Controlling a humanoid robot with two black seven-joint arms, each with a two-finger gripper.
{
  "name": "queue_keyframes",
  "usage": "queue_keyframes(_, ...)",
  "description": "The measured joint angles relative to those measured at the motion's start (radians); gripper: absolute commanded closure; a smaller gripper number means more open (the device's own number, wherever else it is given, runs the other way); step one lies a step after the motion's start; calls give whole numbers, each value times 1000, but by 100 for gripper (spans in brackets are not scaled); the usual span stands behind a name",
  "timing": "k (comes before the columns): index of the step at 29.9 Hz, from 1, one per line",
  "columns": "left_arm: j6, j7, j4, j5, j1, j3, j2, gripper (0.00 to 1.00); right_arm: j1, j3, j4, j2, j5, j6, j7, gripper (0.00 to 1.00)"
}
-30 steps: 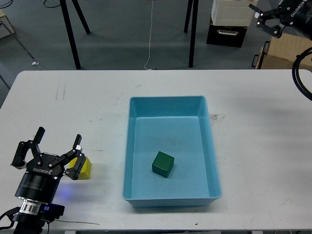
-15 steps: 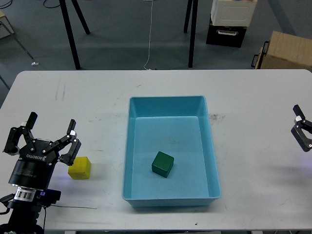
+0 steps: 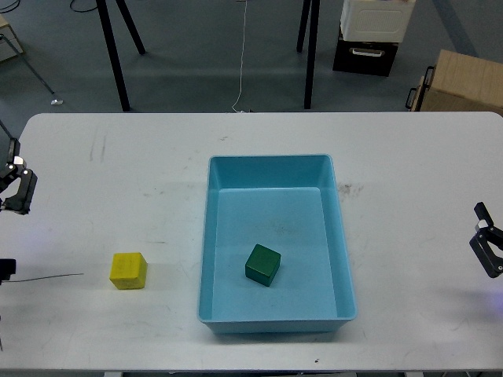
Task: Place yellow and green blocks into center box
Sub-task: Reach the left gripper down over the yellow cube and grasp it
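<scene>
A green block [image 3: 262, 265] lies inside the light blue box [image 3: 273, 164] in the middle of the white table. A yellow block [image 3: 128, 270] sits on the table to the left of the box, apart from it. Only a dark finger of my left gripper [image 3: 17, 188] shows at the left edge, well above and left of the yellow block. Only a dark part of my right gripper [image 3: 487, 246] shows at the right edge, far from the box. Neither holds anything that I can see. Whether they are open or shut does not show.
A thin dark cable [image 3: 43, 276] sticks out from my left arm, above the table, at the left edge. Behind the table are black stand legs [image 3: 114, 55], a dark crate [image 3: 363, 53] and a cardboard box [image 3: 464, 78] on the floor.
My left gripper has drawn back from the yellow block to the left edge, leaving the block on the table. My right gripper came down from the top right to the right edge.
</scene>
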Motion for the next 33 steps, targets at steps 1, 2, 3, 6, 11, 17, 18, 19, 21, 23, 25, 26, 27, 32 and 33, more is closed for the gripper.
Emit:
queue_keyframes(1, 0, 10, 13, 2, -47, 1, 21, 0, 0, -1, 1, 0, -1, -1, 0, 3)
queue_keyframes(2, 0, 17, 19, 5, -83, 3, 44, 0, -1, -2, 2, 0, -2, -1, 0, 3)
queue_keyframes(3, 0, 23, 23, 14, -117, 13, 79, 0, -1, -4, 2, 0, -2, -2, -1, 3)
queue_keyframes(6, 0, 27, 25, 87, -203, 124, 223, 0, 1, -8, 2, 2, -9, -3, -1, 3)
queue_keyframes(11, 0, 31, -14, 265, -455, 469, 398, 0, 9, -25, 2, 4, -34, -3, -1, 3)
queue_keyframes(17, -1, 89, -22, 412, -874, 987, 441, 0, 28, -50, 1, 10, -74, 3, -5, 3)
queue_keyframes(18, -1, 100, -22, 426, -951, 1087, 440, 0, 28, -54, 1, 10, -76, 6, -7, 3)
queue_keyframes(19, -1, 106, -23, 435, -1016, 1171, 436, 0, 28, -58, 1, 11, -77, 9, -9, 2)
queue_keyframes(21, -1, 114, -30, 456, -1153, 1345, 421, 0, 28, -63, 1, 11, -78, 19, -12, 2)
queue_keyframes(23, 0, 125, -49, 482, -1284, 1518, 405, 0, 26, -64, 0, 12, -78, 29, -13, 2)
queue_keyframes(25, 0, 141, -84, 519, -1397, 1677, 394, 0, 25, -65, -1, 13, -78, 35, -13, 2)
queue_keyframes(26, 0, 148, -108, 544, -1452, 1759, 387, 0, 24, -65, -2, 13, -78, 37, -13, 3)
queue_keyframes(27, 0, 155, -133, 570, -1501, 1838, 380, 0, 23, -66, -3, 13, -78, 39, -13, 3)
queue_keyframes(32, 0, 166, -224, 701, -1644, 2138, 365, 0, 21, -69, -5, 13, -78, 53, -13, 3)
queue_keyframes(33, 0, 168, -232, 739, -1651, 2176, 365, 0, 21, -69, -6, 13, -78, 55, -12, 3)
